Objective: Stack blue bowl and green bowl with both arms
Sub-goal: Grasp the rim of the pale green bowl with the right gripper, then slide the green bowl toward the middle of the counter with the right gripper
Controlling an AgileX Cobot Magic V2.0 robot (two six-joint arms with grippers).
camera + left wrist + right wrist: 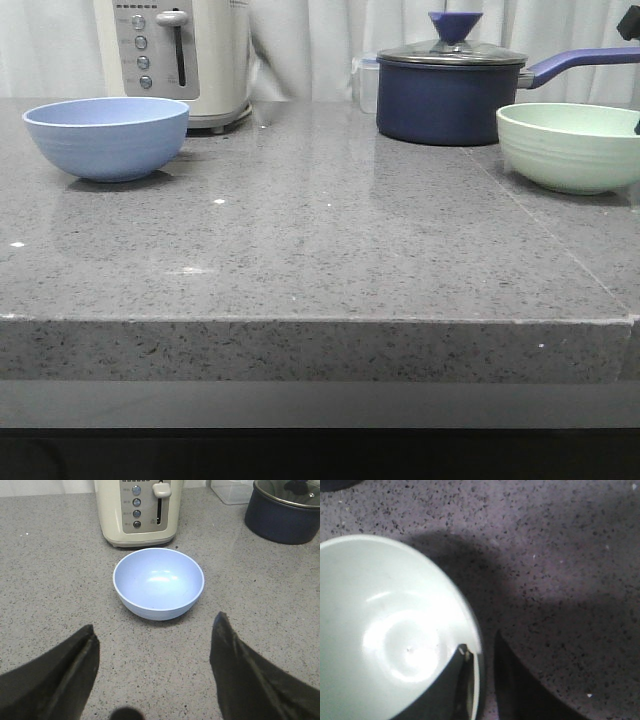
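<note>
The blue bowl (106, 137) stands upright and empty at the table's back left, in front of the toaster; it also shows in the left wrist view (158, 582). My left gripper (155, 622) is open and empty, just short of the blue bowl and not touching it. The green bowl (570, 145) stands on the table at the right, in front of the saucepan. In the right wrist view my right gripper (480, 642) straddles the green bowl's (390, 630) rim, one finger inside and one outside, closed narrowly on it.
A cream toaster (180, 55) stands behind the blue bowl. A dark navy lidded saucepan (450, 95) with a long handle stands behind the green bowl, with a clear plastic box (366, 80) beside it. The table's front edge (320, 320) runs across the front view.
</note>
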